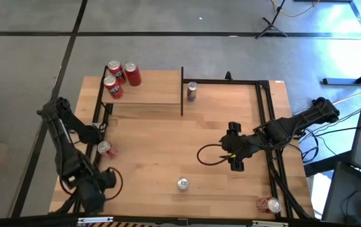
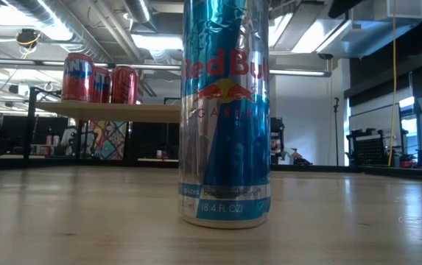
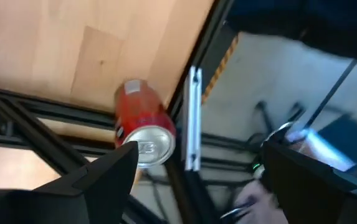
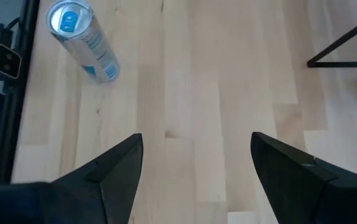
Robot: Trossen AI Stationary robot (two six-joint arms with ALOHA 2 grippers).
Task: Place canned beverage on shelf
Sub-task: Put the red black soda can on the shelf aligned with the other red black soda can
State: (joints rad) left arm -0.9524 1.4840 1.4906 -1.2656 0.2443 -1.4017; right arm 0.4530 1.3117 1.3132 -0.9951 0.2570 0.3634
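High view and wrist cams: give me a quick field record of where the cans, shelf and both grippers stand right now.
shelf: light-wood board on black posts, far left part of the table
cans on shelf: three red cans, upright, grouped at its left end
blue-silver can: upright, near front edge, centre
second silver can: upright, on the table just right of the shelf
red can by left edge: on the table
red can at front right corner: upright
left gripper: fingers open, empty, beside that left red can
right gripper: fingers open, empty, above bare table

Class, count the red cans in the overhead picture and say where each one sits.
5: three red cans stand on the shelf, one stands by the table's left edge, one at its front right corner.
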